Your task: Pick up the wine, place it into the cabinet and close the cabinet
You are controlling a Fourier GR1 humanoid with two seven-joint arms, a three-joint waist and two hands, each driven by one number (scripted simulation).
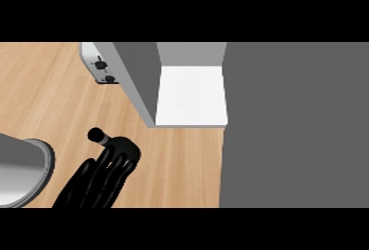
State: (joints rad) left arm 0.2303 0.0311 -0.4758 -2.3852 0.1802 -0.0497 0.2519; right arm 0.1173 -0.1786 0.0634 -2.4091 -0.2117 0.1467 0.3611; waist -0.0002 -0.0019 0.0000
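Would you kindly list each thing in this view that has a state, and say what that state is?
Cabinet: open, white inside bare of any bottle.
Cabinet door: swung open toward the counter.
Wine bottle: standing on the counter, not yet in the cabinet; dark neck pokes out above the fingers.
Left hand: fingers stretched out at the wine bottle, over the wooden counter.
Right hand: not in view.
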